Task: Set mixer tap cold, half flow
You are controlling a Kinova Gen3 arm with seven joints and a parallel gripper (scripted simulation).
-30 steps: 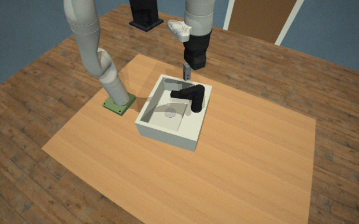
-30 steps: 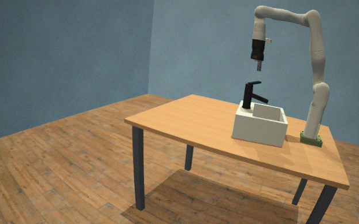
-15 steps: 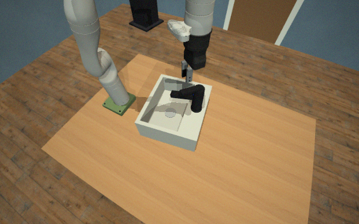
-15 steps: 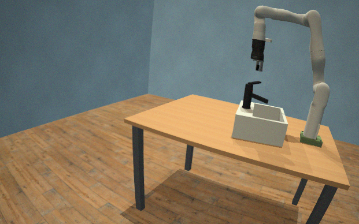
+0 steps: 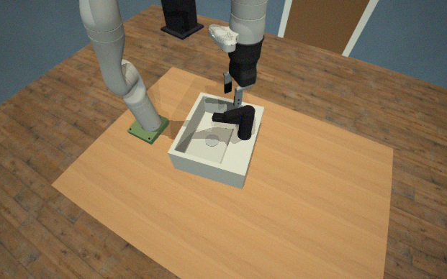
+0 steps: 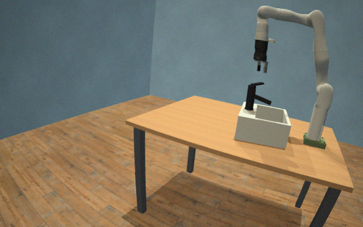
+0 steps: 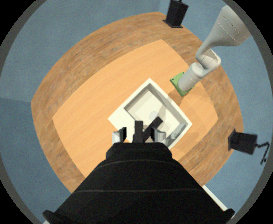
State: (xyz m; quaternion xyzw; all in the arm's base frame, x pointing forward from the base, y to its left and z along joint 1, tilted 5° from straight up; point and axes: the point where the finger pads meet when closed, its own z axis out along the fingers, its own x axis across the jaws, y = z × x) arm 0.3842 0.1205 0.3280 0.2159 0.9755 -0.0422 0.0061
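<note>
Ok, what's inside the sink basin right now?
Inside the white basin: a round grey drain and the shadows. The black tap's spout overhangs it and hides part of the floor. The open claw hangs well above.

A wooden table (image 6: 202, 123) stands on plank floor (image 6: 53, 164) by blue walls (image 6: 68, 52)

Black mixer tap (image 6: 250, 97) stands upright on rear deck of white basin (image 6: 260, 131), w/ spout (image 6: 263, 100) angled out over the bowl. Lever (image 6: 257, 83) on top lies roughly level (slight upward tilt), pointing approx. the same way as spout. Small red dot (image 6: 255, 92) on body's side.
</note>
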